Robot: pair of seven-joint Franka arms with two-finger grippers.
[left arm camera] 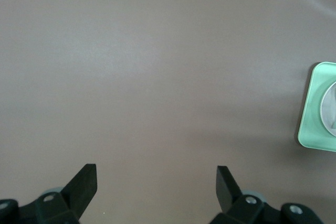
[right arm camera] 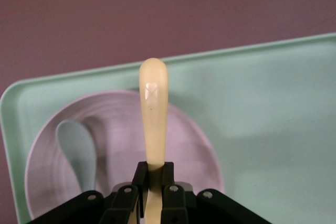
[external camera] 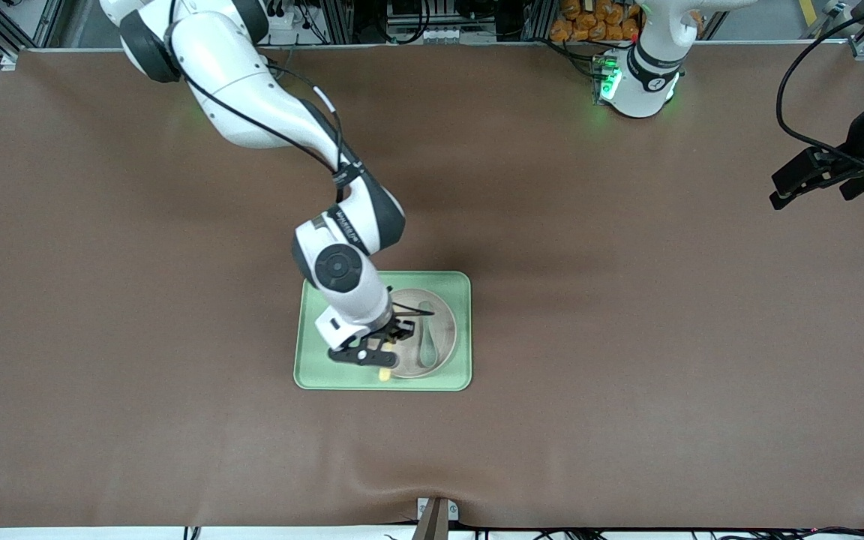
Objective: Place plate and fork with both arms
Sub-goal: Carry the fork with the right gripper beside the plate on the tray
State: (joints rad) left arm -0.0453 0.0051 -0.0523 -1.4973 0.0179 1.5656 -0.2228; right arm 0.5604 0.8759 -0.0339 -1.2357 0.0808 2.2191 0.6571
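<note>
The off-white plate [external camera: 443, 315] lies in the light-green tray [external camera: 463, 334]. My right gripper [external camera: 379, 352] is shut on the pale-yellow fork [external camera: 385, 373] and holds it over the plate's rim at the left side in the front view. In the right wrist view the fork's handle [right arm camera: 153, 114] sticks out from my right gripper [right arm camera: 153, 174] above the plate [right arm camera: 194, 145] and tray [right arm camera: 273, 114]; the tines are hidden. My left gripper [external camera: 811, 196] waits, open and empty, over bare table at the left arm's end; it also shows in the left wrist view [left arm camera: 156, 174].
A grey-green spoon [external camera: 427, 341] lies on the plate; it also shows in the right wrist view [right arm camera: 76, 150]. The tray's corner [left arm camera: 315, 103] and a sliver of the plate [left arm camera: 329, 108] show in the left wrist view. A brown mat covers the table.
</note>
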